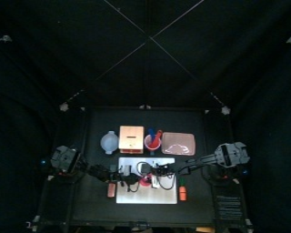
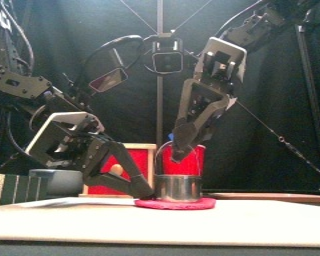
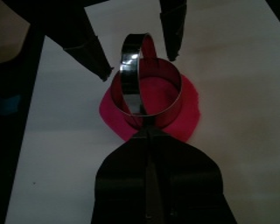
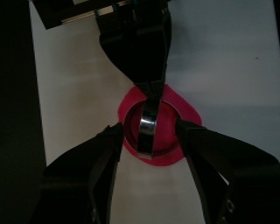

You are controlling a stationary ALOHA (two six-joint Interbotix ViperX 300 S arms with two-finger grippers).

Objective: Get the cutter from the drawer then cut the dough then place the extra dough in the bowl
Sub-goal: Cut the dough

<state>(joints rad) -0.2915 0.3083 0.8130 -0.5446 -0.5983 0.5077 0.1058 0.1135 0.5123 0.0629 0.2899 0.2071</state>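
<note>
dough (image 3: 192,109) partly hidden by left pincer (image 3: 147,133), bowl (image 2: 3,188) partly hidden too

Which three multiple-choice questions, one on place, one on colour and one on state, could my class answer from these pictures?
1. Where does the cutter stand? A on the dough; B beside it; C held in the air.
2. What colour is the dough? A white; B red; C blue.
3. How do the jaws of the left end effector stand? A wide apart; B shut; C hidden.
Answers: 1 A, it rests upright on the dough; 2 B, red in the front view; 3 B, they meet at the dough's edge.
</note>
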